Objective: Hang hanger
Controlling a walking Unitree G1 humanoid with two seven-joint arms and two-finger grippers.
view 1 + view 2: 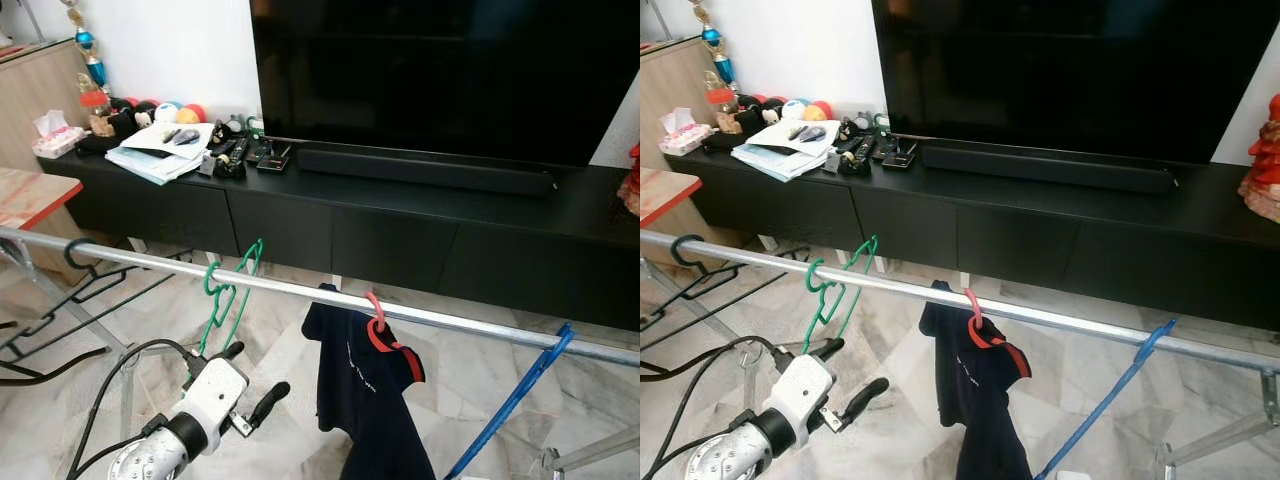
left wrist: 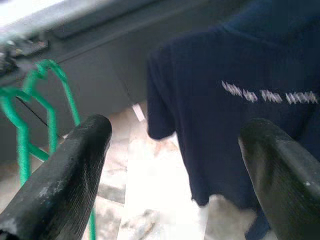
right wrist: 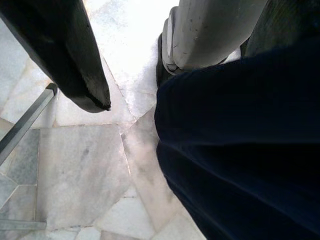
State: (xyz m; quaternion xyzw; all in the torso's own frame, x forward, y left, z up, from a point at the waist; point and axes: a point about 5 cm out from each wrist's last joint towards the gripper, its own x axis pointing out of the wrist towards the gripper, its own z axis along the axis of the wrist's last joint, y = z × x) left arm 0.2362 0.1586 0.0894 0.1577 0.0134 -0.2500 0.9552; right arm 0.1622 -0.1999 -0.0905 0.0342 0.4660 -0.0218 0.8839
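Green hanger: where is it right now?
The green hanger hangs on the metal rail, left of the navy shirt on its red hanger, just beyond the open left gripper.

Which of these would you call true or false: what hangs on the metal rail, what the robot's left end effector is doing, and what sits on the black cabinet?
1. A green hanger hangs empty on the metal rail. True.
2. The dark shirt hangs on a blue hanger. False: its hanger is red.
3. The left end effector is open and holds nothing. True.
4. The left end effector is above the rail. False: it is below it, near the green hanger.
5. The black cabinet carries papers at its left end. True.
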